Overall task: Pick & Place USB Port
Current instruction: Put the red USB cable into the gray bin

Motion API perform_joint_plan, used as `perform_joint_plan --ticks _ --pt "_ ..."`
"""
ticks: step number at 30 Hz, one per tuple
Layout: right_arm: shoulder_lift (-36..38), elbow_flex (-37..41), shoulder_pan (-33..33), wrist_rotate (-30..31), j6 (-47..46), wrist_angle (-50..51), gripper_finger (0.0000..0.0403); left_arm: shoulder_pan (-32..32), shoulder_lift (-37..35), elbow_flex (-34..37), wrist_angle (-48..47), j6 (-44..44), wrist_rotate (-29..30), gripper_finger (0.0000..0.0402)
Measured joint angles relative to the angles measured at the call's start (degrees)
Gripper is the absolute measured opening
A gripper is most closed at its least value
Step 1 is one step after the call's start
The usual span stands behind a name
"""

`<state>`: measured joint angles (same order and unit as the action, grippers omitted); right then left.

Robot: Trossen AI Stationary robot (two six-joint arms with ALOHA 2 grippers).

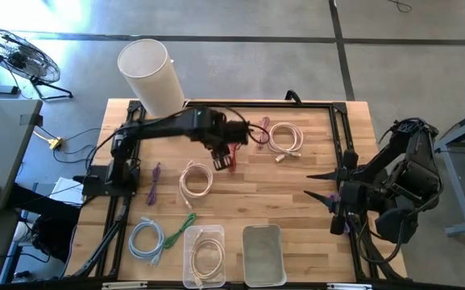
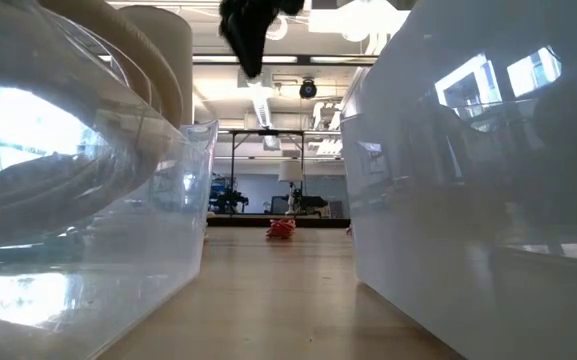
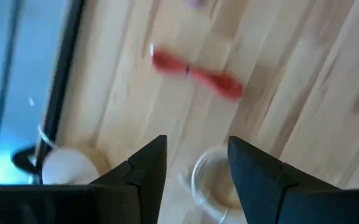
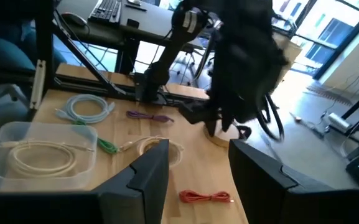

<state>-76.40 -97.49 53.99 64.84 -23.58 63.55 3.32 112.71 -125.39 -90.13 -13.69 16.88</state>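
The left gripper [image 1: 230,158], fingers wide and empty, hovers over the red cable [image 1: 224,162] near the tabletop's [image 1: 296,193] far edge. Centre over the bundle's middle before descending, then close. The right gripper [image 1: 317,185] waits at the right edge, fingers apart.

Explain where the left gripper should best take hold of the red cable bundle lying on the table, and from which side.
Probably from straight above, at the pinched middle of the red cable bundle: it lies flat, loops flaring either side of a narrow tied waist. The left gripper hangs over it, fingers open, so closing across the waist should catch every strand.
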Motion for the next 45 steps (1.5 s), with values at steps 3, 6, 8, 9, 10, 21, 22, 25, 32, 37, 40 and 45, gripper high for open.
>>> perform_joint_plan --ticks 3,6,8,9,10,21,22,25,32,37,40,45 --pt "0.00 0.00 -0.02 -1.78 -1.96 0.02 0.0158 3.55 0.11 5.08 0.12 1.31 -3.78 0.0189" --pt "0.00 0.00 0.00 -4.83 -2.52 0.04 0.0158 5.89 0.11 9.68 0.17 4.89 -7.82 0.0211" --pt "0.00 0.00 0.00 -6.08 -3.51 0.07 0.0157 6.86 0.11 13.28 1.31 6.94 -9.52 0.0221" --pt "0.00 0.00 0.00 -6.63 -3.57 0.11 0.0156 6.99 0.11 15.25 2.93 7.02 -10.16 0.0225" --pt "0.00 0.00 -0.02 -6.99 -3.61 0.11 0.0155 7.04 0.11 17.00 4.94 6.85 -10.83 0.0227" --pt "0.00 0.00 -0.02 -8.06 -3.57 1.63 0.0142 8.41 0.07 22.32 24.26 -3.76 -13.31 0.0230" --pt "0.00 0.00 0.00 -8.07 -3.54 1.78 0.0141 8.59 0.07 22.32 25.74 -4.95 -12.60 0.0230" --pt "0.00 0.00 -0.01 -8.05 -3.49 2.40 0.0141 8.89 0.07 22.32 29.72 -9.35 -10.40 0.0230" --pt "0.00 0.00 -0.02 -8.04 -3.55 3.56 0.0141 8.80 0.07 22.32 35.55 -12.34 -5.64 0.0230" --pt "0.00 0.00 -0.02 -8.31 -3.53 3.56 0.0141 8.98 1.04 22.33 32.67 -22.28 -1.65 0.0230" --pt "0.00 0.00 -0.02 -8.90 -3.51 3.78 0.0141 9.27 2.63 22.25 32.90 -24.23 -3.06 0.0230" --pt "0.00 0.00 0.00 -10.90 -4.33 4.46 0.0141 9.50 5.81 22.39 34.66 -25.47 -8.27 0.0230"
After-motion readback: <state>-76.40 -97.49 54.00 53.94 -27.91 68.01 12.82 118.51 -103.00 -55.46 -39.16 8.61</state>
